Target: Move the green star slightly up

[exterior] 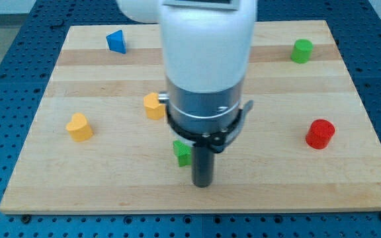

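One rod, no gripper to report; tip [202, 185] just right of, slightly below, half-hidden green star [182, 153]; seemingly placed for upward push.

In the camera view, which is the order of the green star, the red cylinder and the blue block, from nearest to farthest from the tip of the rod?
Measured from my tip:
1. Green star: right beside the tip, just to the view's left and slightly above, partly hidden by the arm.
2. Red cylinder: far out toward the view's right.
3. Blue block: near the view's top left corner of the board.
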